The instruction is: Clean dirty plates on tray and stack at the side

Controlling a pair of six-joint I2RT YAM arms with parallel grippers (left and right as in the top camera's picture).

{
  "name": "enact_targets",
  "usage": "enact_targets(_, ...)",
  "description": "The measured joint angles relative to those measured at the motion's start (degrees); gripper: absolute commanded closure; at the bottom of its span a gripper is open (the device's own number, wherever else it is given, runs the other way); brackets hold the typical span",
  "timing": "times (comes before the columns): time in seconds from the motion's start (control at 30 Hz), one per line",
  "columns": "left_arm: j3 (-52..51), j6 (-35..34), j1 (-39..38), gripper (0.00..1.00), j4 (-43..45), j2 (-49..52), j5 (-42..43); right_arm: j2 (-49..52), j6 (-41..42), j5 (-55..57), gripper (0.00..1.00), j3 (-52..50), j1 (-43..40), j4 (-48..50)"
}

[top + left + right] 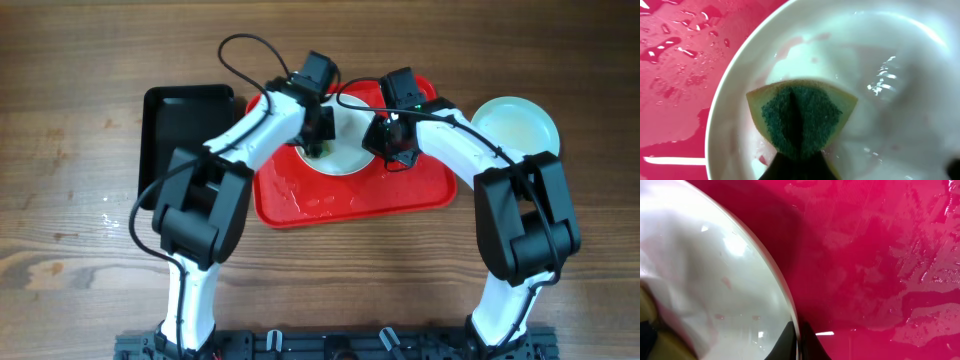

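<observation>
Progress: seemingly nearing the end. Pinching one folded sponge (802, 117) in the left gripper (796, 167), rubbing it inside the white plate (347, 150) on the red tray (350, 205); clamping that plate's rim in the right gripper (796, 342). Counting one plate on the tray, one pale plate (515, 125) set alongside, any beneath impossible to tell.

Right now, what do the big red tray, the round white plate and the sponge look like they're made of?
Large red rectangular tray: likely plastic, glossy, water beading on it. Round white plate: smooth and shiny with highlights; glazed ceramic or melamine, can't tell. Yellow-and-green sponge: soft foam with a coarse green scouring face, folded.
</observation>
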Motion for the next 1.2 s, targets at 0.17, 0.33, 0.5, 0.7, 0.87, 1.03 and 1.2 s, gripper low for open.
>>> enact_targets(0.17,-2.05,-0.02,-2.60,0.96,1.20,-0.87,-8.79,0.00,0.02,0.00,0.96,0.00,0.00,0.00)
enact_targets(0.33,-5.70,-0.13,-2.97,0.96,6.97,-1.97,-14.80,0.00,0.22,-0.26,0.96,0.00,0.04,0.37)
enact_targets(0.5,-8.02,0.13,-2.69,0.96,15.13,-2.08,-17.40,0.00,1.05,-0.28,0.96,0.00,0.04,0.70)
enact_targets(0.7,-8.98,5.57,-2.38,0.96,20.09,-2.08,-16.31,0.00,1.29,-0.17,0.96,0.00,-0.02,0.70)
enact_targets(0.87,-7.80,9.86,-1.44,0.96,14.91,-2.21,-10.21,0.00,1.25,0.17,0.96,0.00,-0.28,0.52)
enact_targets(1.03,-3.74,11.21,-0.63,0.96,2.95,-2.21,-1.09,0.00,1.20,0.31,0.96,0.00,-0.44,0.48)
enact_targets(1.2,-0.92,11.52,-0.76,0.96,-2.19,-2.16,7.65,0.00,1.18,0.42,0.96,0.00,-0.44,0.48)
